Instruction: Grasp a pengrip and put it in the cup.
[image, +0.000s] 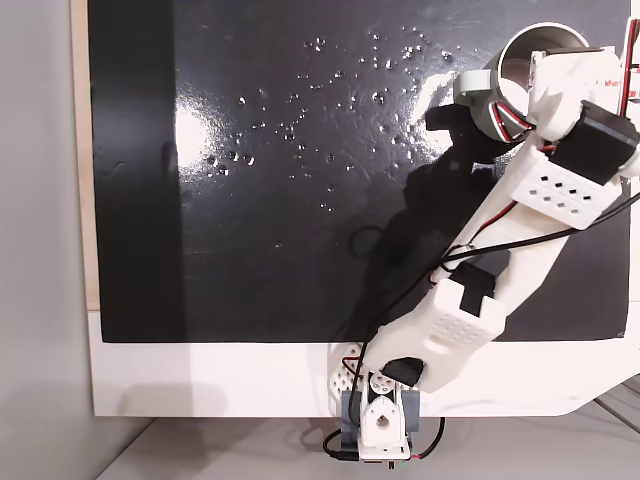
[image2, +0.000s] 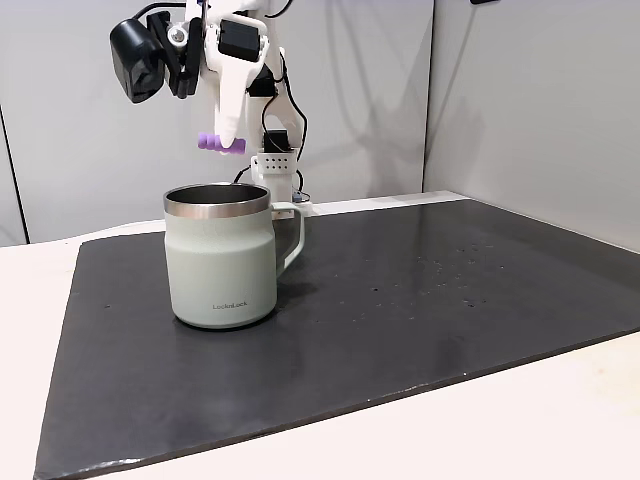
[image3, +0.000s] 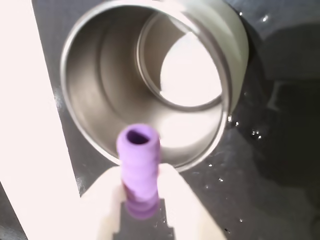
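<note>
Gripper (image2: 226, 143) clamped on the pengrip (image2: 211, 142), held in the air above the cup (image2: 220, 262), well clear of the rim in a fixed view from the side. Seen from the wrist view as two pale blurred fingers (image3: 180, 200) pressing the pengrip (image3: 138, 165) between them, its open end pointing toward the cup's mouth (image3: 150, 80) below.

Counted: one gripper, one pengrip, one cup. One black mat (image2: 420, 300) under the cup, on a white table (image: 220, 375).

Pengrip: small lilac-purple tube, ribbed along its length, hollow at the visible end, far smaller than the cup. Lay roughly level in the side fixed view, sticking out leftward from the fingers.

Cup: pale grey-green outside, steel rim and shiny steel inside, handle on the right side in the side view, small dark lettering low on the wall. Stood upright on the mat. In a fixed view from above, sat at the top right corner (image: 505, 75), partly covered by the white arm (image: 520, 230).
</note>
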